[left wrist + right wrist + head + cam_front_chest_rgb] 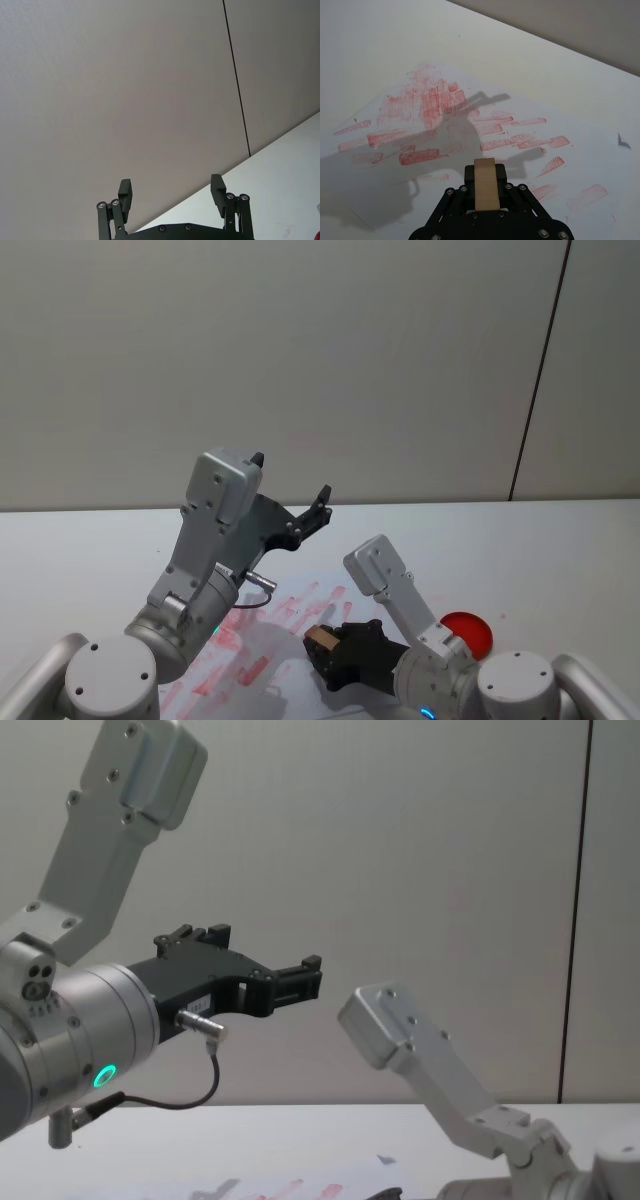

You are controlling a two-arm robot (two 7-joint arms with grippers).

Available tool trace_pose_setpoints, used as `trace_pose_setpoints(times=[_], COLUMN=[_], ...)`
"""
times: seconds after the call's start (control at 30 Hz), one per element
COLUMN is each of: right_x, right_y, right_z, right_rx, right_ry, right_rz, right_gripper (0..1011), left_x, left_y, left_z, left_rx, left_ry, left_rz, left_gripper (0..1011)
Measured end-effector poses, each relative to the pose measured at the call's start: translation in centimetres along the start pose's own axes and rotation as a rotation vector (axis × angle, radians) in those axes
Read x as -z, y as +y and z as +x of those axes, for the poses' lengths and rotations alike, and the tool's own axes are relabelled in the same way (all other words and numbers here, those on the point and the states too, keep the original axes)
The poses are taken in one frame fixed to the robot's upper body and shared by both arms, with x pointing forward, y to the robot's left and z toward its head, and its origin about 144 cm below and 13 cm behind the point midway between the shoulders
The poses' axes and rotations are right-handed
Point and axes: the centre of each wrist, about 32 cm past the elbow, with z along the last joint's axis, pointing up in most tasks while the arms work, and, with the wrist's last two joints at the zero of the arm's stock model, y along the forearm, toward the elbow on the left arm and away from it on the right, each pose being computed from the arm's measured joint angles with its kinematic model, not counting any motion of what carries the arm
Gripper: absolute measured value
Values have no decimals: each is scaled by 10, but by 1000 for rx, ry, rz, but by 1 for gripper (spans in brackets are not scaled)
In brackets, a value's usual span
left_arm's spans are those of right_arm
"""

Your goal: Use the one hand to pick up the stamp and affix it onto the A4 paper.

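Entry: my right gripper [485, 171], clenched on the stamp [485, 192]. The stamp's long axis runs along the fingers. A4 paper [580, 160] lies flat on the bench directly beneath. Left gripper [172, 189]: released, raised just left of the middle, idle.

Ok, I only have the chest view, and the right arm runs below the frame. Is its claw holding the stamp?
Observer: Yes, the right claw is shut on the wooden stamp.
Operator: Is it over the paper?
Observer: Yes, over the A4 paper, near its red prints; I cannot tell whether it touches.
Operator: Is the raised left claw carrying anything?
Observer: No, the left claw is open and empty, facing the wall.
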Motion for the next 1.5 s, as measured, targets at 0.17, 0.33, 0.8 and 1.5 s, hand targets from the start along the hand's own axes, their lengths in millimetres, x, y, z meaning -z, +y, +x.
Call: trace_pose_setpoints(times=[0.17,0.33,0.8,1.5], right_x=[1,2,4,-25], right_y=[3,4,-1,-65], right_z=[-1,-1,2,29], right_rx=[3,11,38,119], right_ry=[2,6,50,162], right_rz=[-16,-29,-27,222], right_gripper=[221,221,221,220], left_x=[0,0,0,0], left_y=[0,0,0,0], left_z=[0,0,0,0], left_rx=[0,0,0,0], left_ry=[0,0,0,0], left_rz=[0,0,0,0], left_gripper=[1002,1001,1001,1001])
